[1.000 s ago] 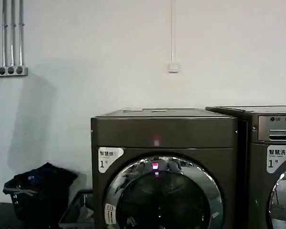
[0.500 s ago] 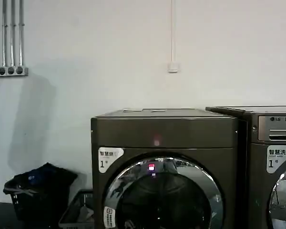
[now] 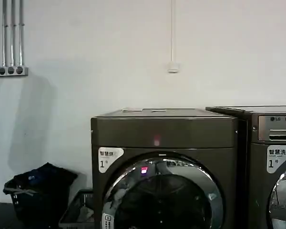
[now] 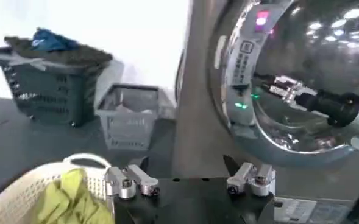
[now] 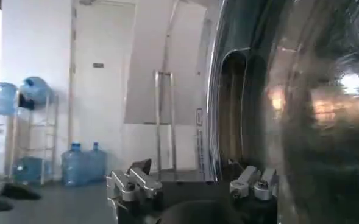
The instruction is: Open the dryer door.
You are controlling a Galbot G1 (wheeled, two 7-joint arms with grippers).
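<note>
The dryer (image 3: 181, 131) is the dark bronze-grey machine in the middle, with a white "1" sticker. Its door (image 3: 133, 172) has a wide chrome rim around dark glass. In the left wrist view my left gripper (image 4: 185, 162) is open and empty, low beside the dryer, with the door's chrome rim (image 4: 313, 61) a little ahead of it. My right gripper (image 5: 189, 164) is also open. It sits right at the dryer door (image 5: 301, 109), whose chrome edge runs between its two fingers. I cannot tell whether a finger touches the rim.
A second machine with a silver LG panel (image 3: 276, 143) stands directly to the right. On the floor to the left are a dark laundry basket (image 3: 38, 191) and a grey basket (image 3: 78, 210). A cream basket with yellow-green cloth (image 4: 39, 195) lies close under my left gripper. Water bottles (image 5: 85, 161) stand far behind.
The reflections in the door's chrome rim have slid left and down, the pink light spot most clearly. The door's face is turning slightly. The dryer body has not moved.
</note>
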